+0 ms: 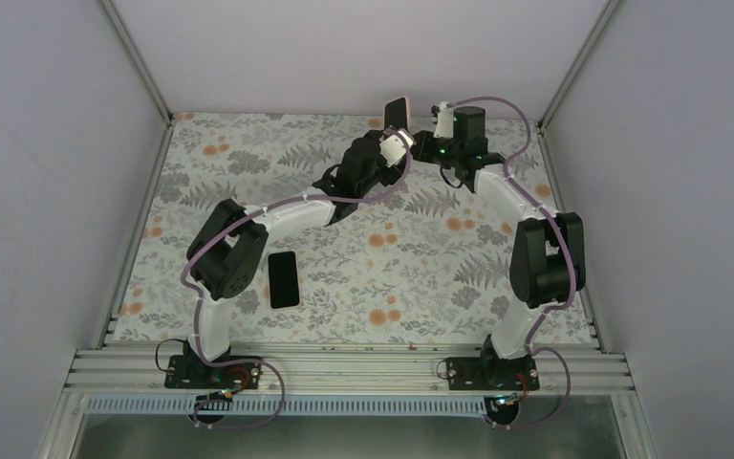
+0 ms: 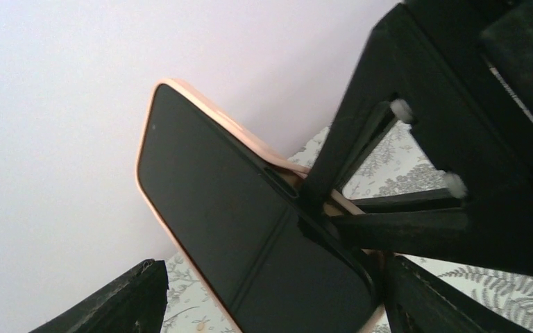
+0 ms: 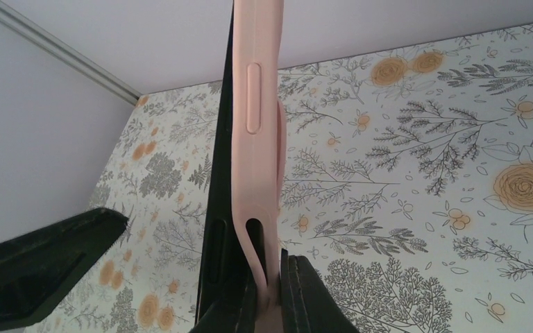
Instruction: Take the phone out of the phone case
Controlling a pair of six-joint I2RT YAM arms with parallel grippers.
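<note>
hanging over floral cloth [image 1: 392,258] between pale walls [image 1: 344,48], right hand [image 3: 269,298] pinches the phone case [image 3: 253,139], left hand [image 2: 271,305] gapes.

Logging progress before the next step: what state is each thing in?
phone case: held aloft, lower edge pulled away from phone
phone: mostly inside phone case
right gripper: shut on phone case
left gripper: open, fingers either side of phone
black slab: lying flat, untouched

No legible text or markings anywhere
</note>
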